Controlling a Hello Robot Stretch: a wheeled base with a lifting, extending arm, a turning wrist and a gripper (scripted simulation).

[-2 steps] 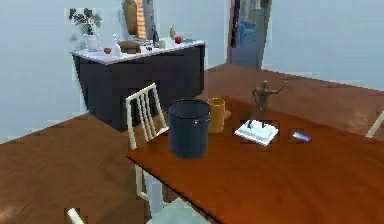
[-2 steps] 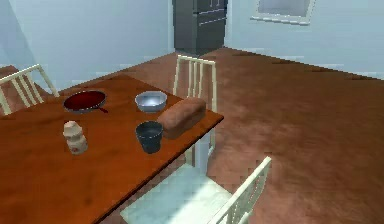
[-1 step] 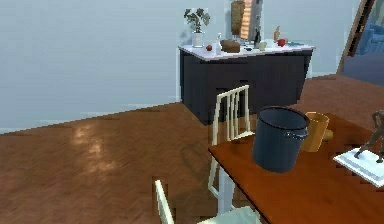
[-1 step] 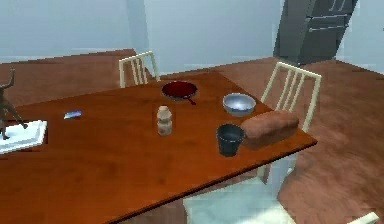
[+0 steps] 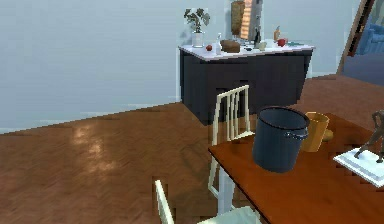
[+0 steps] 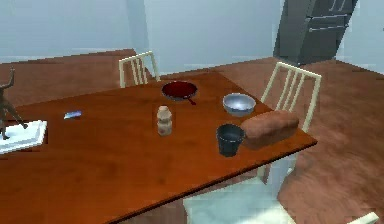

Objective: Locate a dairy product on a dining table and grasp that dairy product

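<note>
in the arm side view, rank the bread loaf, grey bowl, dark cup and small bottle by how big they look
1. bread loaf, clearly largest
2. grey bowl and dark cup: these look about alike, so they are not ranked against each other
3. small bottle, narrowest and smallest

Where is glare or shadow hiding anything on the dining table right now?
Forward view: a pale sheen lies on the floor, off the table; arm side view: that table's top is evenly lit, and the small pale bottle stands plainly readable, with no glare on it.
</note>
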